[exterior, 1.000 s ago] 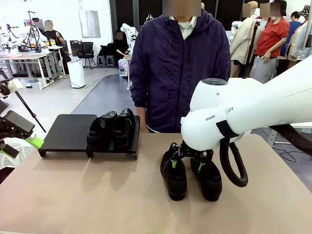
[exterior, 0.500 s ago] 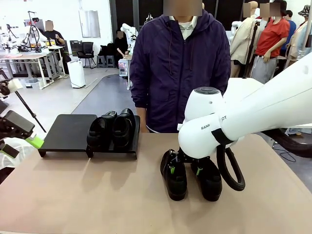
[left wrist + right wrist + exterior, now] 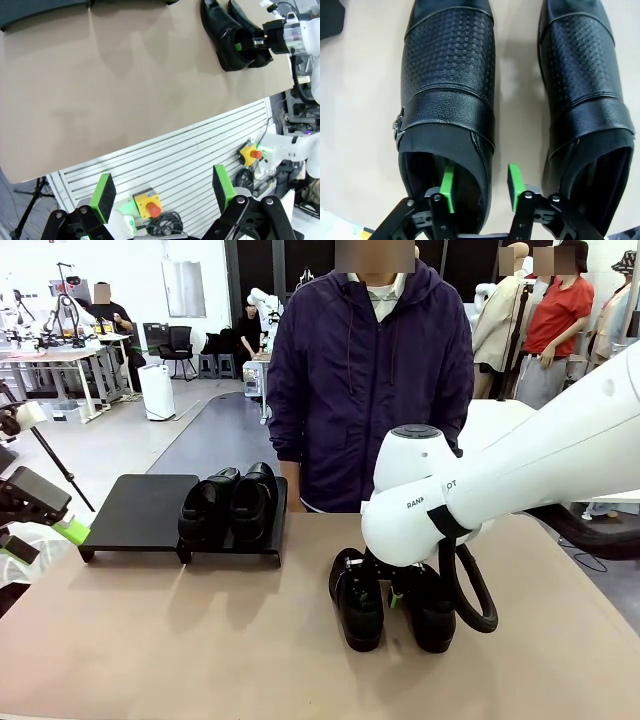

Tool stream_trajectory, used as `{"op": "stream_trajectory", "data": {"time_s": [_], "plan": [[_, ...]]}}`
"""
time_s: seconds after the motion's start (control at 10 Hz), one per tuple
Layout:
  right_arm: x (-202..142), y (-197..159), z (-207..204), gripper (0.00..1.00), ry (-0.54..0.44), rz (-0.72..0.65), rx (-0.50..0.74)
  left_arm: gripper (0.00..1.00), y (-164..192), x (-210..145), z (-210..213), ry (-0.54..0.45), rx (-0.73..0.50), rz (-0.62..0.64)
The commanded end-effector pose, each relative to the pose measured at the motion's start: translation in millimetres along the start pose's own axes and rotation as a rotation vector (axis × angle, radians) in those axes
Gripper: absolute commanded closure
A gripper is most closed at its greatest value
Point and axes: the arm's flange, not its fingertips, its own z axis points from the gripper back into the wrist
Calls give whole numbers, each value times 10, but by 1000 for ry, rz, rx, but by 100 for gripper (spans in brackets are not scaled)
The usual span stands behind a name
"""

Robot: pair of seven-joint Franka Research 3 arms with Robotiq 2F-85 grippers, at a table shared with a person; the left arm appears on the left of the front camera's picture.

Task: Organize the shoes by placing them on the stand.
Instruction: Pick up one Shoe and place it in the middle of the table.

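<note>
Right tool [image 3: 481, 182] dropped lower over shoe [image 3: 450, 90] on surface [image 3: 360, 125], pads [image 3: 448, 187] astride its inner side wall, grip uncertain; left tool [image 3: 164, 192] spread wide.

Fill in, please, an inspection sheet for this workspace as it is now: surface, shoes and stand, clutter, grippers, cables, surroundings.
Surface: tan table, carrying the job's things.
Job's things: shoe pair on the stand, side by side on the right half of the stand; shoe pair on the table, side by side.
Clutter: nothing seen.
Grippers: right gripper astride one table shoe's side wall, one finger inside, not yet clamped; left gripper open, off the table's near edge.
Cables: black hose looped under the right arm; loose cables below the table.
Surroundings: person at the far side; other tables behind.
</note>
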Motion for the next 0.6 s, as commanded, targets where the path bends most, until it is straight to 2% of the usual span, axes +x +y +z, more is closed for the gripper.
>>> {"op": "stream_trajectory", "data": {"time_s": [0.0,0.5], "plan": [[53,89,9,100,-9,-19,-28,0,16,-13,17,4,-2,9],[39,85,49,100,8,-14,-49,0,16,-13,17,4,-2,9]]}}
